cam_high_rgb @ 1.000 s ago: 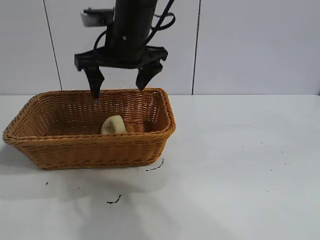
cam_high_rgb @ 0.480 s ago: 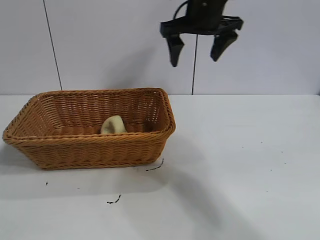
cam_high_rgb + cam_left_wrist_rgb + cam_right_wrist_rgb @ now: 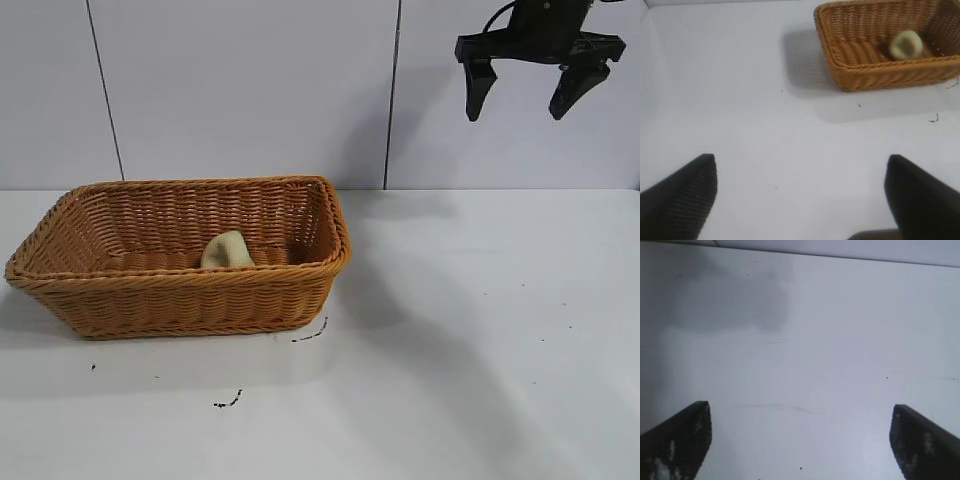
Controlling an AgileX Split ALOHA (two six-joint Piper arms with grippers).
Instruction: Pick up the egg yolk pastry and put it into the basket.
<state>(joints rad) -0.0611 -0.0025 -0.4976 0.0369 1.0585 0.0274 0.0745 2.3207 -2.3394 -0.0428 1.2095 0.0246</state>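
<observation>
On the left half of the white table sat the basket, a rectangular piece of orange-brown woven wicker with flared sides and a braided rim. Inside it, toward its right end, lay the egg yolk pastry, a small, thick, matte puck of pale yellow-green. From the outside camera the near wall of the basket hid its lower part; the left wrist camera showed it more fully, with a dent in its top, resting on the woven floor close to one long wall. A few dark specks and short squiggles marked the table just in front of the basket.

Behind the table stood a pale panelled wall with thin dark seams.

High at the upper right, well apart from the basket, hung the right gripper, black and angular, its two fingers spread wide with nothing between them; its arm was cut off by the top edge. Its own camera showed only bare table and a soft shadow between its dark, scuffed fingertips.

The left gripper appeared only in its own wrist view, two dark textured fingertips set wide apart over bare table, holding nothing, with the basket farther off.
</observation>
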